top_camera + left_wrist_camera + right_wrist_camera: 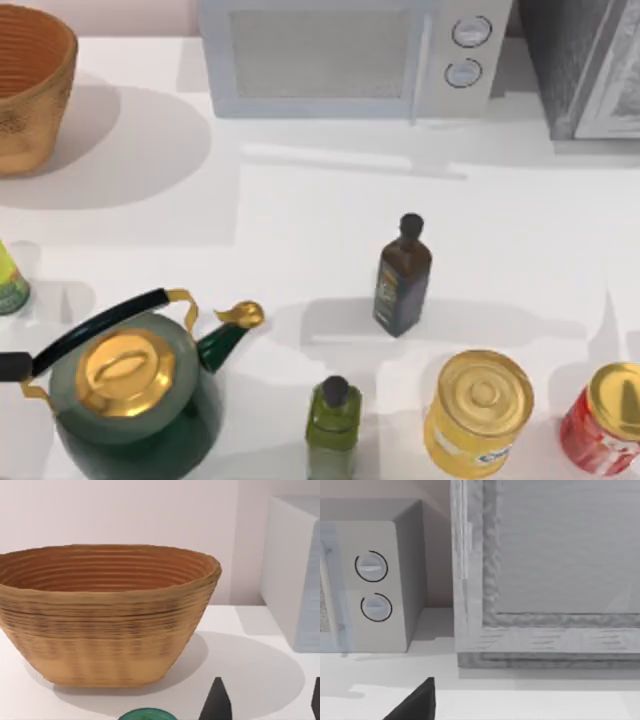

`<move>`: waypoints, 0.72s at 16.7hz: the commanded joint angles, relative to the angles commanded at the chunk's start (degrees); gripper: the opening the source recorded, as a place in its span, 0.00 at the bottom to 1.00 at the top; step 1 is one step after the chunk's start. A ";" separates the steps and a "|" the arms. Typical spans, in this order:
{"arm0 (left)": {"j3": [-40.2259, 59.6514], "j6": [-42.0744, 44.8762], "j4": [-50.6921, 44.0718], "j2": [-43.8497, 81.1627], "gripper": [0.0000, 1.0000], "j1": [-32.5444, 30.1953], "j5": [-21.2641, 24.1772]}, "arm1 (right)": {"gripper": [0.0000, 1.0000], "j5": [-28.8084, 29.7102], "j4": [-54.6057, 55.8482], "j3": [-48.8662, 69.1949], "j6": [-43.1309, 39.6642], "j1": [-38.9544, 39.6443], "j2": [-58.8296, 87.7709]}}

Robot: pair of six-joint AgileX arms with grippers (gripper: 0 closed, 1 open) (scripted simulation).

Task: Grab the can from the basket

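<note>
Item: basket (pixel 30 85), woven wicker, far left corner of tabletop (pixel 300 240); the can it should hold is hidden below the rim. Handling, judged: light, rigid, smooth metal; take it across the sides, from above. Left wrist view shows the basket's full outer wall; right wrist view shows the microwave (pixel 375 580) dials. Tool states: cannot tell

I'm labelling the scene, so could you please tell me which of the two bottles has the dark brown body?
The dark brown bottle standing mid-table, farther back; the other bottle, beside the kettle, is olive green.
</note>
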 joint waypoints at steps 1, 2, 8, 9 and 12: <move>-0.40 -0.06 0.06 -0.44 0.00 -0.07 0.02 | 1.00 0.00 0.00 0.00 0.00 0.00 0.00; -0.40 -0.06 0.06 -0.44 0.00 -0.07 0.02 | 1.00 0.00 0.00 0.00 0.00 0.00 0.00; 0.30 -0.09 0.52 1.19 0.00 0.45 0.54 | 1.00 0.00 0.00 0.00 0.00 0.00 0.00; 1.00 -0.22 1.11 2.59 0.00 0.70 1.17 | 1.00 0.00 0.00 0.00 0.00 0.00 0.00; 4.67 -0.64 4.43 9.77 0.00 1.27 4.81 | 1.00 0.00 0.00 0.00 0.00 0.00 0.00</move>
